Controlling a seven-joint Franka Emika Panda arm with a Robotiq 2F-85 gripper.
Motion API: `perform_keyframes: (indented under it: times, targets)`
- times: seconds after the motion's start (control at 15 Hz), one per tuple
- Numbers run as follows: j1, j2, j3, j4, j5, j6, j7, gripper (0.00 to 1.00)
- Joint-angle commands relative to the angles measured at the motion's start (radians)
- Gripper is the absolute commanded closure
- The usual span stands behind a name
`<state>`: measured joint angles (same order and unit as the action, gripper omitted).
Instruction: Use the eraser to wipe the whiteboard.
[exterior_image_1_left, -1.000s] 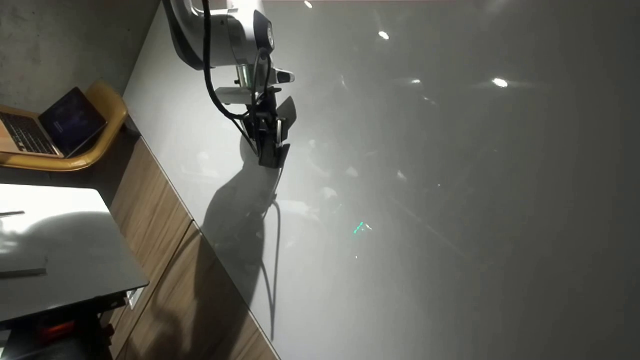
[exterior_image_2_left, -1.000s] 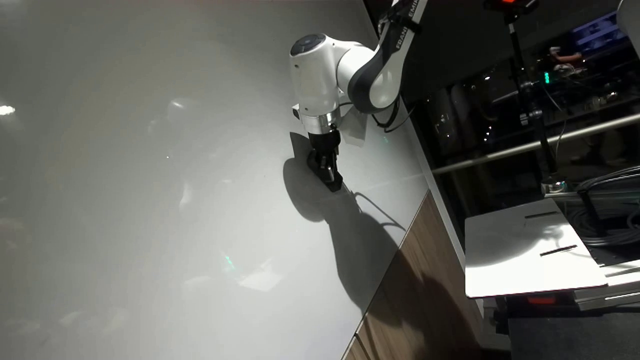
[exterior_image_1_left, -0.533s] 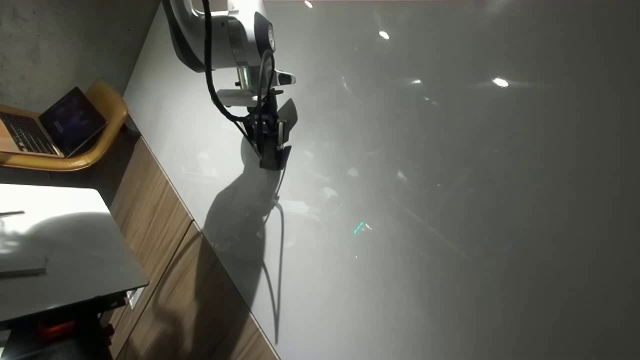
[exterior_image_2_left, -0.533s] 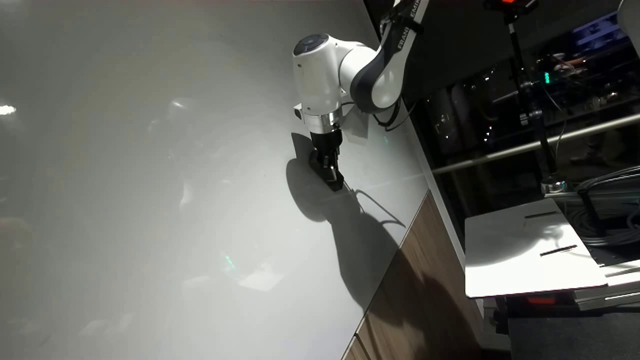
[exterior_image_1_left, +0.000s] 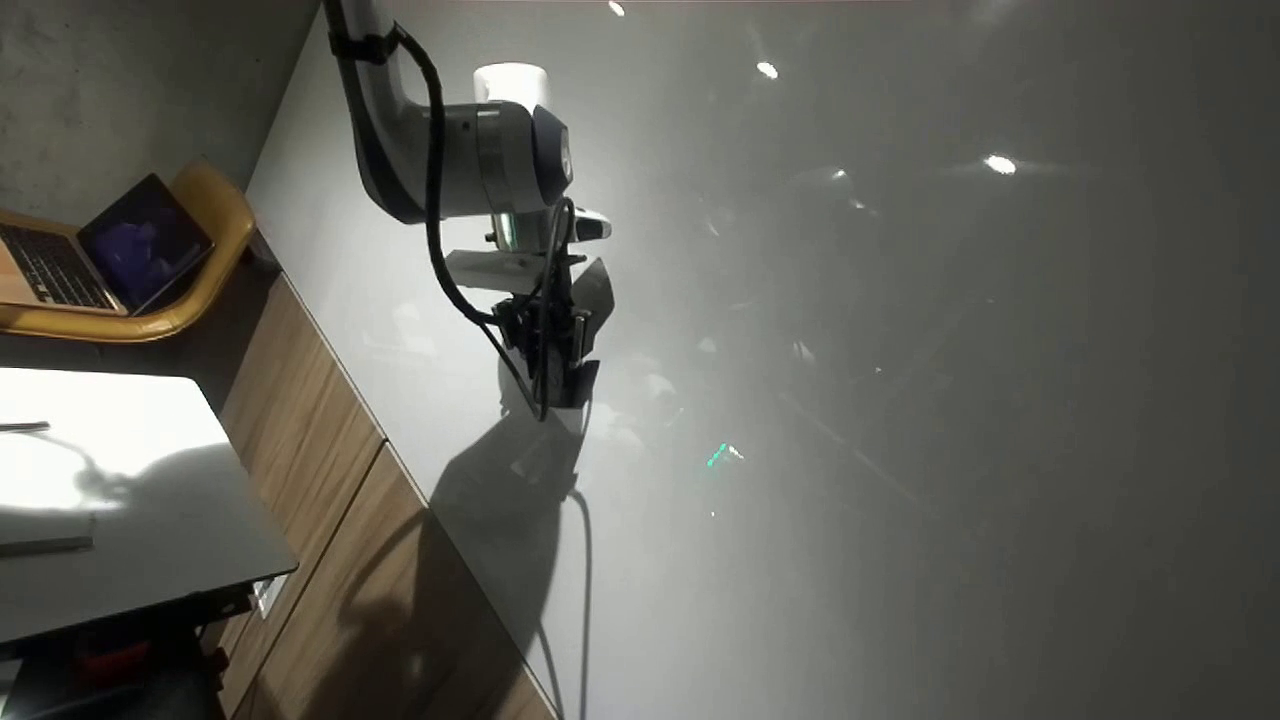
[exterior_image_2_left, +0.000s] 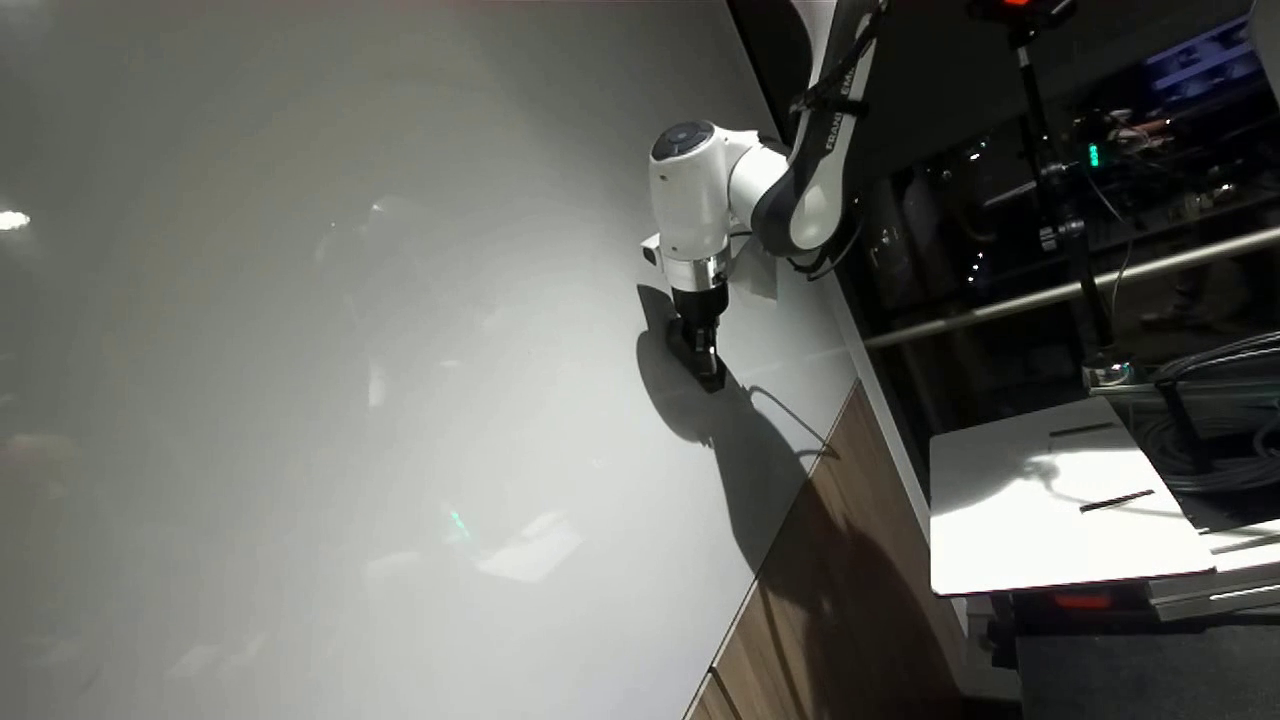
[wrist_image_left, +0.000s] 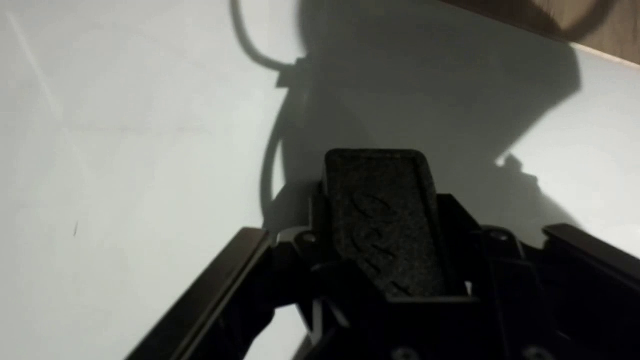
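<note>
The whiteboard (exterior_image_1_left: 900, 300) is a large glossy grey-white panel that fills most of both exterior views (exterior_image_2_left: 350, 330). In the wrist view the board (wrist_image_left: 125, 175) shows a short thin dark pen line (wrist_image_left: 76, 229) and a faint grey streak (wrist_image_left: 135, 130) at the left. The eraser (wrist_image_left: 380, 200) is a dark grey-black oblong block. My gripper (wrist_image_left: 382, 215) is shut on it, a finger on each side. In an exterior view the gripper (exterior_image_2_left: 700, 345) holds the eraser (exterior_image_2_left: 713, 381) at the board's surface. I cannot tell whether it presses on the board.
A wood-grain panel (exterior_image_1_left: 300, 370) borders the board's lower edge. A small white table (exterior_image_2_left: 1060, 520) stands beside it. A laptop (exterior_image_1_left: 140, 245) rests on a yellow chair (exterior_image_1_left: 215, 215). The arm casts a broad shadow (exterior_image_1_left: 500, 500) over the board. Cables hang along the wrist.
The arm, still holding the eraser, has moved along the board: down and slightly right in an exterior view, rightward and slightly down in an exterior view. Most of this came in the last half second.
</note>
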<state>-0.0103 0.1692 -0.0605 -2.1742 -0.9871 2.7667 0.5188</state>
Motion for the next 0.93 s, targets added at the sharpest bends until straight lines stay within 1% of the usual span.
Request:
perform_keyframes:
  times: [0.0,0.13,0.27,0.4,0.47,0.53,0.67,0.8,0.87]
  targets:
    - [-0.013,0.034,-0.017,0.020,-0.039,0.051,0.009,0.70]
    - [-0.007,0.033,-0.008,0.012,-0.021,0.045,0.001,0.70]
    - [0.010,0.017,0.016,-0.019,0.005,0.026,-0.015,0.70]
    - [0.013,0.013,0.067,-0.075,0.126,-0.041,-0.098,0.70]
    - [0.007,0.001,0.095,-0.116,0.210,-0.079,-0.158,0.70]
    - [0.035,-0.013,0.085,-0.138,0.269,-0.134,-0.194,0.70]
    - [0.038,-0.051,0.100,-0.174,0.406,-0.258,-0.305,0.70]
    - [0.037,-0.093,0.096,-0.161,0.533,-0.433,-0.419,0.70]
    - [0.030,-0.109,0.082,-0.146,0.578,-0.513,-0.471,0.70]
